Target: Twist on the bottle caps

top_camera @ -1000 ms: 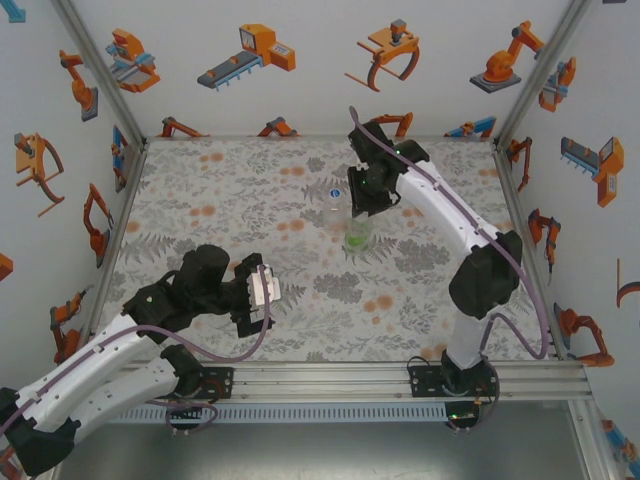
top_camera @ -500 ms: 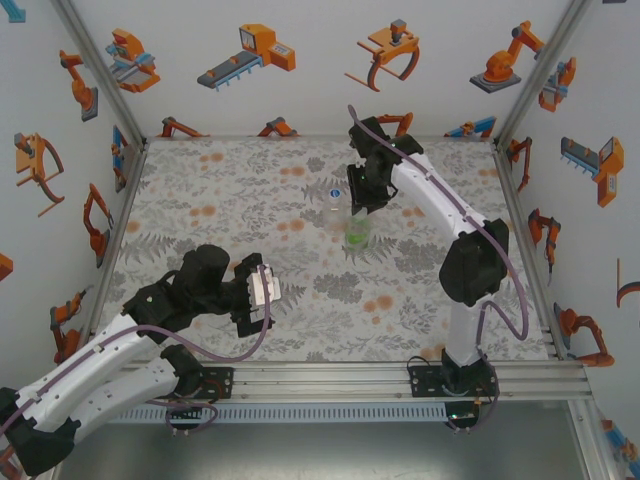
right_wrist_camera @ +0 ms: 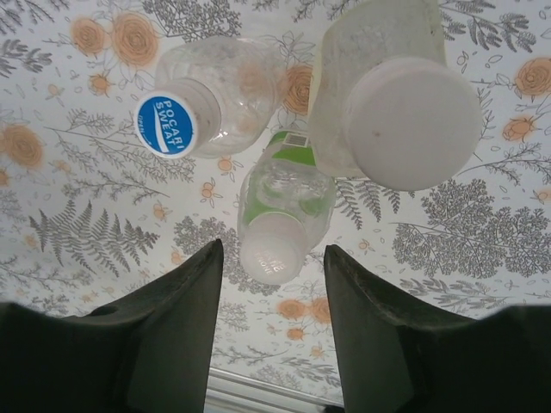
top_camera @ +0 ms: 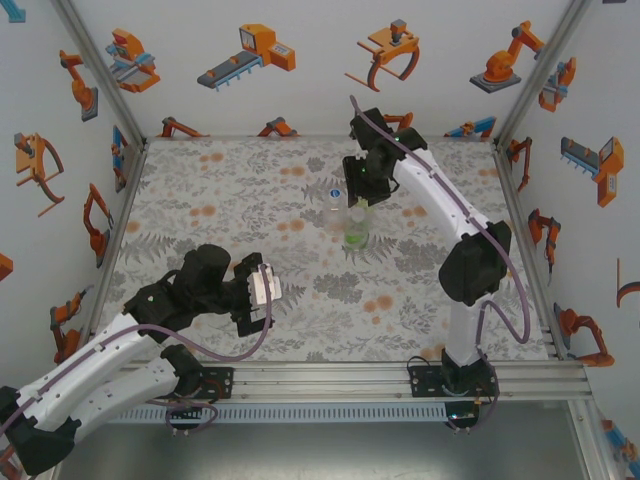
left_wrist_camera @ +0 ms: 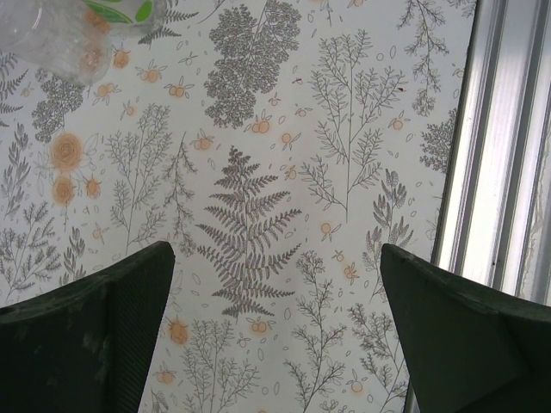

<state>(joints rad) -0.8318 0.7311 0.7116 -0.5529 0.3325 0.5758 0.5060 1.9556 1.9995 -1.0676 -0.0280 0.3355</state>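
right tool narrowly apart, straddling white cap on green bottle, lower centre of wrist view, gripping nothing. left tool wide, empty, above desk.

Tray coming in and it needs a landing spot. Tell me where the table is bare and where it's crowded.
Bare: the far-left of the table, between the left wall and the bottles; also the near middle, between the left gripper and the right arm's base. Crowded: far centre, where they stand clustered under the right gripper.
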